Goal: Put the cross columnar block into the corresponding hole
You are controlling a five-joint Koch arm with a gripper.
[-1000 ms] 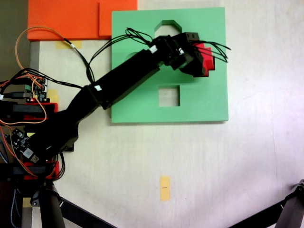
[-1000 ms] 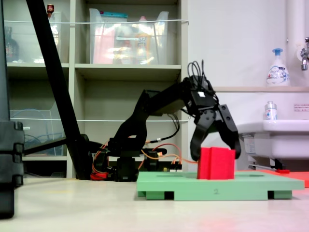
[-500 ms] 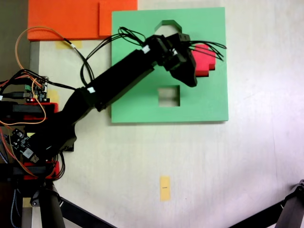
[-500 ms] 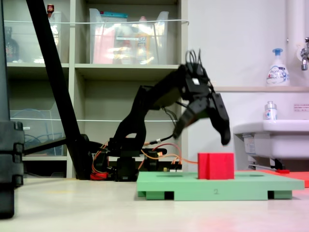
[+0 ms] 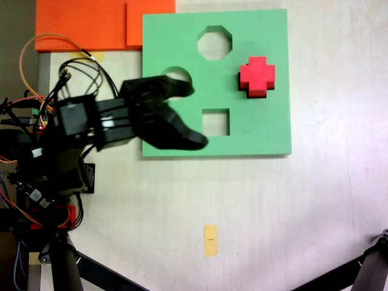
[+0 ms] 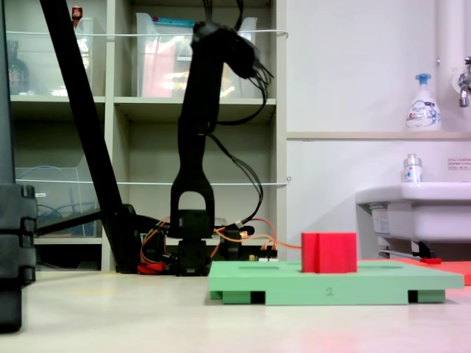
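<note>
The red cross block (image 5: 257, 75) stands in the plus-shaped hole of the green board (image 5: 267, 127), upper right of the frame. It looks like light, soft foam, best pinched across opposite arms. The claw (image 5: 193, 116), at centre left, is spread wide and empty.

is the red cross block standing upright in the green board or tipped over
Upright. In both fixed views the cross columnar block stands straight and level, plus-shaped from above, on the green board, apart from the open gripper.
</note>
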